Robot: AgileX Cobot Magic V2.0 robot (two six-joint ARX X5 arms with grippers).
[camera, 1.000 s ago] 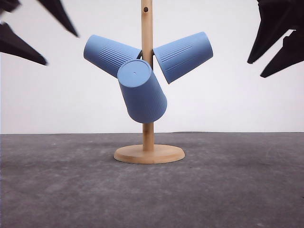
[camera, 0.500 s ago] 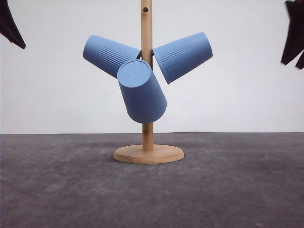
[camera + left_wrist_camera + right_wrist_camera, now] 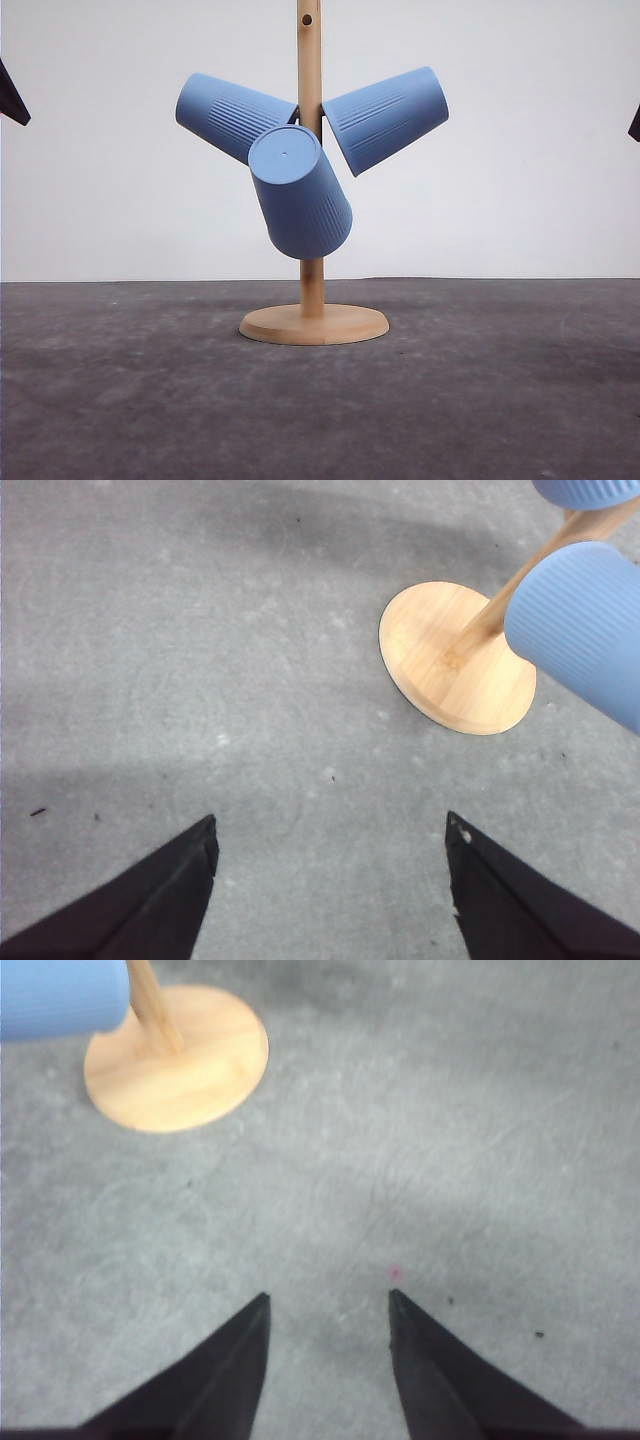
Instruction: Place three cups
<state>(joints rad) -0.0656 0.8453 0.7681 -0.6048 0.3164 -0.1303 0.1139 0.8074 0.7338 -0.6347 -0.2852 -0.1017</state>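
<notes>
Three blue ribbed cups hang mouth-inward on the pegs of a wooden rack (image 3: pixel 311 290). One cup (image 3: pixel 232 115) points up-left, one cup (image 3: pixel 388 115) points up-right, and the third cup (image 3: pixel 298 195) points toward me with its base forward. My left gripper (image 3: pixel 330 825) is open over bare table, short of the rack's round base (image 3: pixel 455 660) and a hanging cup (image 3: pixel 585 630). My right gripper (image 3: pixel 330 1298) is open too, nothing between its fingers, with the base (image 3: pixel 178 1055) and a cup (image 3: pixel 60 998) ahead of it.
The grey table top (image 3: pixel 500 400) stretches around the rack, with a white wall behind. In the front view, one dark left fingertip (image 3: pixel 10 100) shows at the left edge and one right fingertip (image 3: pixel 636 125) at the right edge.
Both grippers have drawn outward from the rack toward the edges of the front view. The cups and the rack have not moved.
</notes>
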